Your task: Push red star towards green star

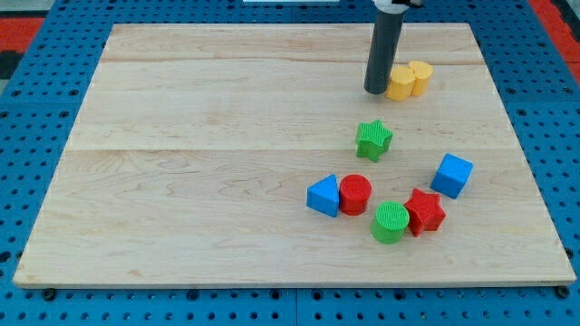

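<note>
The red star (pixel 425 212) lies at the view's lower right, touching the green cylinder (pixel 391 222) on its left. The green star (pixel 372 139) lies above them, right of the board's middle. My tip (pixel 375 91) is near the view's top right, above the green star and just left of the yellow blocks (pixel 409 80). It is far from the red star.
A red cylinder (pixel 355 194) and a blue triangular block (pixel 323 196) sit side by side left of the green cylinder. A blue cube (pixel 451 175) lies up and right of the red star. The wooden board (pixel 199 163) rests on a blue pegboard.
</note>
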Action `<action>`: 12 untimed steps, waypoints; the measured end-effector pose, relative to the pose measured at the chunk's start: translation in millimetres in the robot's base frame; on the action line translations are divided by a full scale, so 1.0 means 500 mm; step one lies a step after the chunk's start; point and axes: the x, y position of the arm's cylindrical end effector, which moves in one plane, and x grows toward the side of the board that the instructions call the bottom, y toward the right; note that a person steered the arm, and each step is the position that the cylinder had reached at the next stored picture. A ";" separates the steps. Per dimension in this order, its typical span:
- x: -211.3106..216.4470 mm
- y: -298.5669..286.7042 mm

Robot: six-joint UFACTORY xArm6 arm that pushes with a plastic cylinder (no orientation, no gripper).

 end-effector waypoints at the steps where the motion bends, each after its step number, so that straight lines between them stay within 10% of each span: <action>1: 0.062 0.047; 4: 0.277 0.379; 6: 0.473 0.272; 12: 0.339 -0.032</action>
